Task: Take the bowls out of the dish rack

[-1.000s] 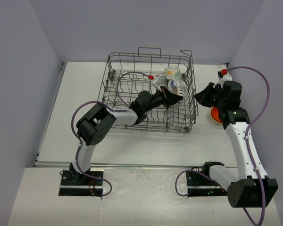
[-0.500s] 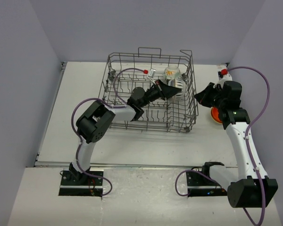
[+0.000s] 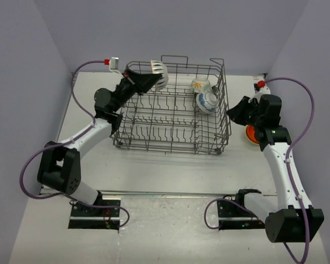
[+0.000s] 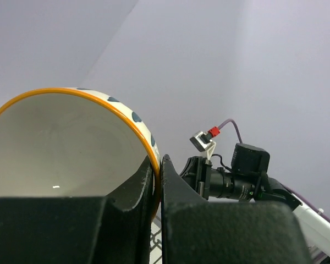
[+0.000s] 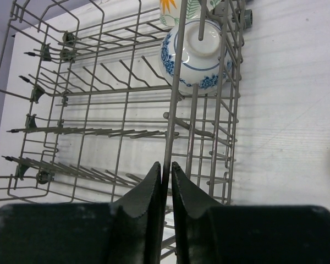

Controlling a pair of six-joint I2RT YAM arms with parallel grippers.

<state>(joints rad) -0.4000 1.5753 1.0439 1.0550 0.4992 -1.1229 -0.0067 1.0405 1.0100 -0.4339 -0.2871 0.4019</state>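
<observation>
At the upper left corner of the dish rack (image 3: 170,129), in the top view, a dark-patterned bowl (image 3: 157,69) with an orange rim hangs raised above the rack's back wall, clamped by its rim in the left gripper (image 3: 148,77). The left wrist view confirms the hold, with the bowl's wall (image 4: 60,143) pinched between the closed fingers of that gripper (image 4: 158,181). Two bowls sit inside the rack at its upper right: a blue-patterned bowl (image 3: 207,102) tipped against the right wall, and just behind it a yellow-flowered bowl (image 3: 200,84). An orange bowl (image 3: 251,134) rests on the table (image 3: 99,159) to the right of the rack, partly hidden by the right arm. The right gripper (image 3: 232,114) stands just outside the rack's right wall. In its wrist view the jaws are narrow (image 5: 164,170), with one upright rack wire running down between them. Whether they pinch that wire or merely flank it cannot be told. The blue-patterned bowl (image 5: 193,55) and the edge of the flowered one (image 5: 173,8) appear beyond it. Judged from this layout, the task is roughly midway: one bowl is out, one is in transit and has yet to be set down, and two await removal. No brand, label or legible writing appears in any view.
</observation>
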